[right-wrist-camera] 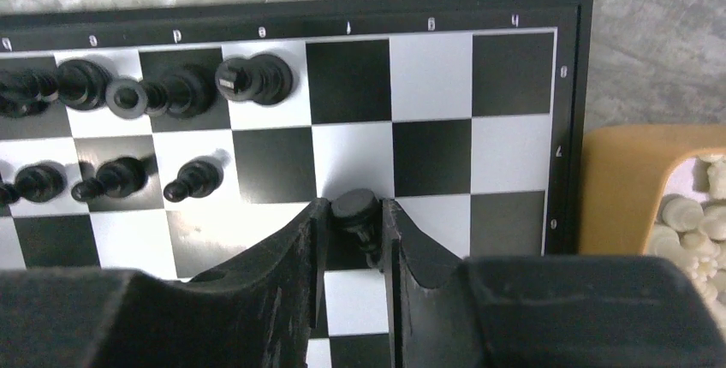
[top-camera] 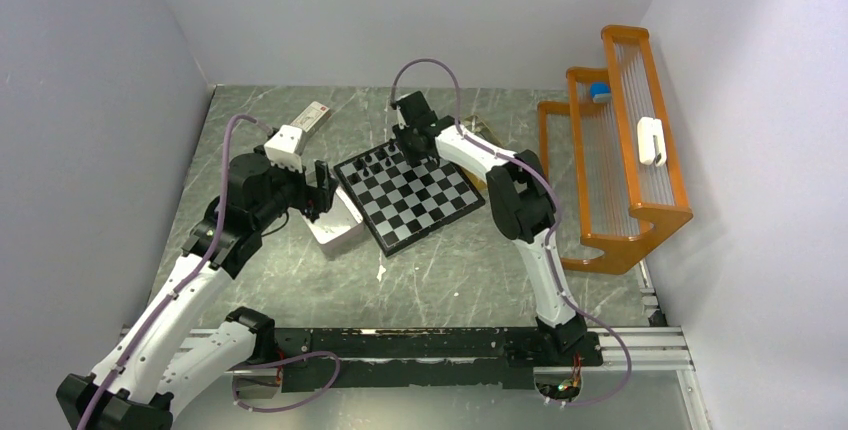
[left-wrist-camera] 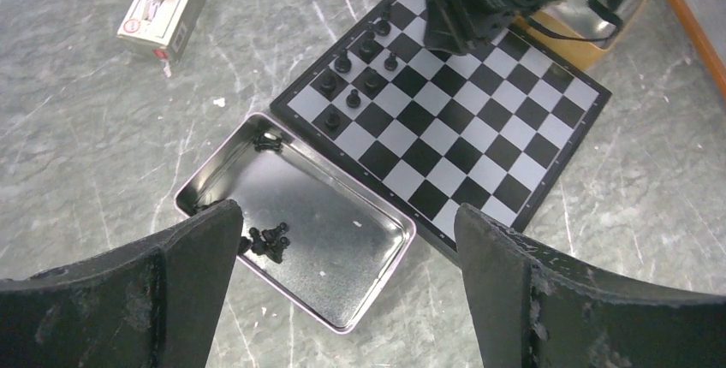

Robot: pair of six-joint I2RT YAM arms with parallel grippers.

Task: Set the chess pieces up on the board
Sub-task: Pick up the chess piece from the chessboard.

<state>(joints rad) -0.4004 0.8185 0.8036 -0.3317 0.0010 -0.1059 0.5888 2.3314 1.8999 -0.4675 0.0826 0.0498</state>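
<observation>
Your right gripper (right-wrist-camera: 355,214) flanks a black pawn (right-wrist-camera: 354,205), grip unclear; few chessmen (right-wrist-camera: 257,77) stand beyond on the board (right-wrist-camera: 432,73), others in the tin (left-wrist-camera: 342,252) under your gaping left gripper (left-wrist-camera: 347,214).

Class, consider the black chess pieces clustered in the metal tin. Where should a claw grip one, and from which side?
Probably from straight above, pinching across the slim body of an outer black chess piece: they appear to lie tipped over, and the tin's raised walls block a sideways approach.

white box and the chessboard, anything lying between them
Only bare table and a tiny white fleck between the box and the board, clearest in the left wrist view.
</observation>
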